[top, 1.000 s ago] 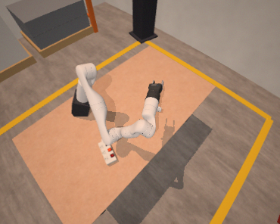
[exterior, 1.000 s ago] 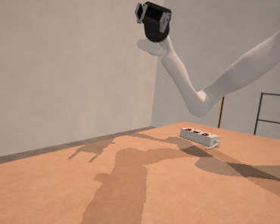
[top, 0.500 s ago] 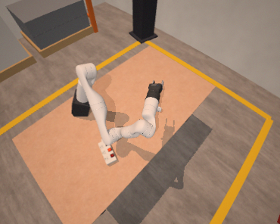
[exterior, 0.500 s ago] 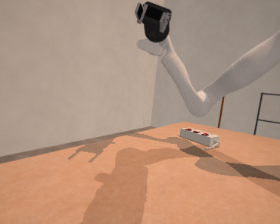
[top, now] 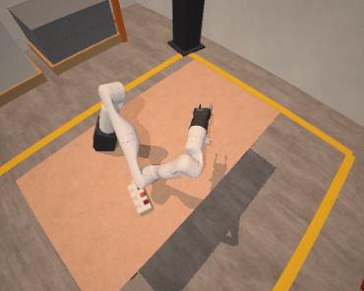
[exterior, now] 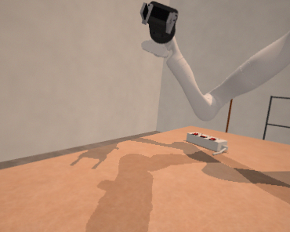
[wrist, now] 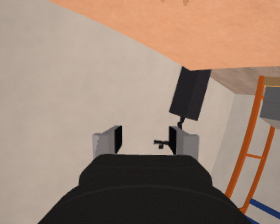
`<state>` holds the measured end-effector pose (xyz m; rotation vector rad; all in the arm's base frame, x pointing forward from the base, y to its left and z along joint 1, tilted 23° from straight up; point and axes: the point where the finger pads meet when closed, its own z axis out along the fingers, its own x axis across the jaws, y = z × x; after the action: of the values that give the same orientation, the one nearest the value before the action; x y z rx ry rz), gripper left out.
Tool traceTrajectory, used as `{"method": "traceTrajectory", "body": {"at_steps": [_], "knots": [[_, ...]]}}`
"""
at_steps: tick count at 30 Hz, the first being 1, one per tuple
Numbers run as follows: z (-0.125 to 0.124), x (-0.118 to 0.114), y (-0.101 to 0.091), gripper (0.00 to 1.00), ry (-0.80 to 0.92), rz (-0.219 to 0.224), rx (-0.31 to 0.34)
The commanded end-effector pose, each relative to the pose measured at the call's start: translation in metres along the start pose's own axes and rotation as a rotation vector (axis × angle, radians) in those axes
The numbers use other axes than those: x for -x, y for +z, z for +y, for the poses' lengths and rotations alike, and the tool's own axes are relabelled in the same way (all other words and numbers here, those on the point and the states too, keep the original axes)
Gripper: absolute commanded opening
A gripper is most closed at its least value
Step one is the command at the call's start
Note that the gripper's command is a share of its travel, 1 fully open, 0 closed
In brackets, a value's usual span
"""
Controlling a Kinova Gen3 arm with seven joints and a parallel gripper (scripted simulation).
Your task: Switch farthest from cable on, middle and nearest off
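Note:
The white power strip [top: 140, 198] lies flat on the orange table, partly under my arm's elbow in the top view. It also shows in the exterior view [exterior: 206, 141], right way up, with red rocker switches on top and a cable stub at its right end. The switch positions are too small to tell. My gripper [top: 203, 106] is raised high above the table, far from the strip, pointing up and away. It also shows in the exterior view [exterior: 146, 12] and in the wrist view [wrist: 146, 141]. The fingers stand wide open and empty.
A black pillar [top: 187, 25] stands beyond the table's far corner. A grey box [top: 64, 27] with an orange post sits at the back left. Yellow floor tape [top: 320, 206] borders the table. A dark metal frame [exterior: 276, 117] stands at the right.

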<state>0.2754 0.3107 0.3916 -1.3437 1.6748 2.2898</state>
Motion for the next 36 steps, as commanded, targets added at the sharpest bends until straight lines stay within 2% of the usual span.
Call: {"method": "traceTrajectory", "body": {"at_steps": [1,9,16,18,25,32,35,36], "knots": [[0.001,0.000,0.001,1.00,-0.002,0.003,0.000],[0.001,-0.005,0.012,1.00,0.018,0.039,-0.007],[0.000,-0.013,0.028,1.00,0.052,0.095,-0.018],[0.000,-0.013,0.028,1.00,0.052,0.095,-0.018],[-0.002,-0.026,0.049,1.00,0.105,0.174,-0.040],[-0.008,-0.047,0.074,1.00,0.181,0.275,-0.079],[-0.008,-0.047,0.074,1.00,0.181,0.275,-0.079],[-0.009,-0.050,0.078,1.00,0.194,0.291,-0.086]]}}
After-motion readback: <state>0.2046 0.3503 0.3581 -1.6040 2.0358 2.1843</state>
